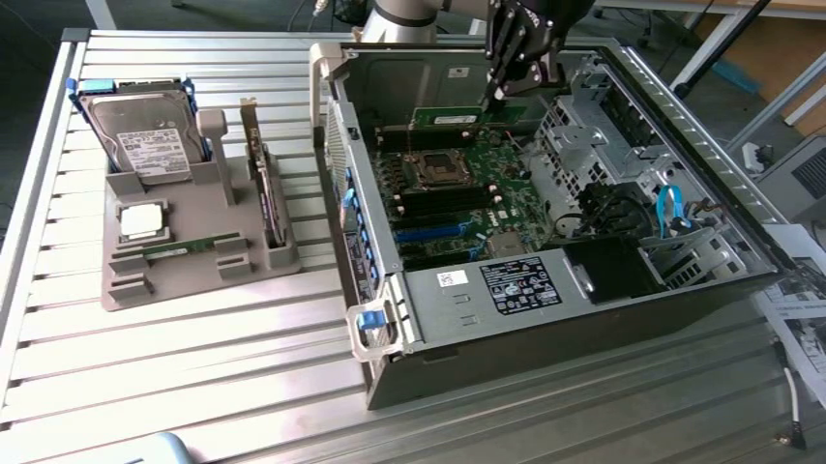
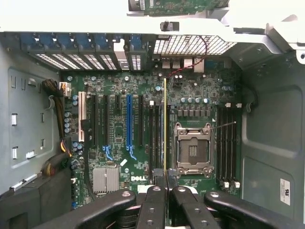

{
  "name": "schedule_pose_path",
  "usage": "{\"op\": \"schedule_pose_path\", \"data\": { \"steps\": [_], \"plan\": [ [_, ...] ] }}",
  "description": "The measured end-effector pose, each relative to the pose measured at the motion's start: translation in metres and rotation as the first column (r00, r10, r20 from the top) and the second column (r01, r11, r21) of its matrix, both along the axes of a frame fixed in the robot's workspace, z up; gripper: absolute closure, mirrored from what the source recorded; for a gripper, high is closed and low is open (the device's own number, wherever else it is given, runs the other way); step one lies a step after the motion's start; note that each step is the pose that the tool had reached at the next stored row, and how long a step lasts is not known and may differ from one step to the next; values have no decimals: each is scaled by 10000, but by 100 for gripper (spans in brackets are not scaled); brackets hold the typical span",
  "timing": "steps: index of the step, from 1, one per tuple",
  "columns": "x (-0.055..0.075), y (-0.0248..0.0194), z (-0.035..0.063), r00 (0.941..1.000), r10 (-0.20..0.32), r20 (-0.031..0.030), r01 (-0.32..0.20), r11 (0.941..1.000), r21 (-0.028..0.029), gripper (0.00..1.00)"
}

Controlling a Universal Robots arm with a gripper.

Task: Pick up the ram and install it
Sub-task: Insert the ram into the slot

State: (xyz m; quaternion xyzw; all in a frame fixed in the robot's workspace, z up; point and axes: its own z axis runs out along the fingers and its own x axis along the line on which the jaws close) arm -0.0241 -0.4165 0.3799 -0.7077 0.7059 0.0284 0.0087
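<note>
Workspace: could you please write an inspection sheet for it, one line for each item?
surface: slatted metal table, carrying grey fixture and open computer case
job's things: ram held edge-on over motherboard
clutter: hard drive, processor chip, expansion card in fixture
grippers: gripper shut on ram
cables: blue cable inside case
surroundings: printed sheets at exterior view's right

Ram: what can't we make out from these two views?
- Grip contact: exterior view, the gripper covers the part of the ram it clamps.
- Chips, notch: wrist view sees the ram edge-on, a thin line.
- Height above the memory slots: neither view settles it.
- Which slot it lines up with: wrist view, its edge overlaps the slots beside the CPU socket.
</note>
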Motion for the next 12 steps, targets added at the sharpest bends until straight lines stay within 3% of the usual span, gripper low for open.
{"op": "schedule_pose_path", "data": {
  "steps": [12],
  "plan": [
    [0,0,-75,10000,0,0,0,10000,0,88]
  ]
}}
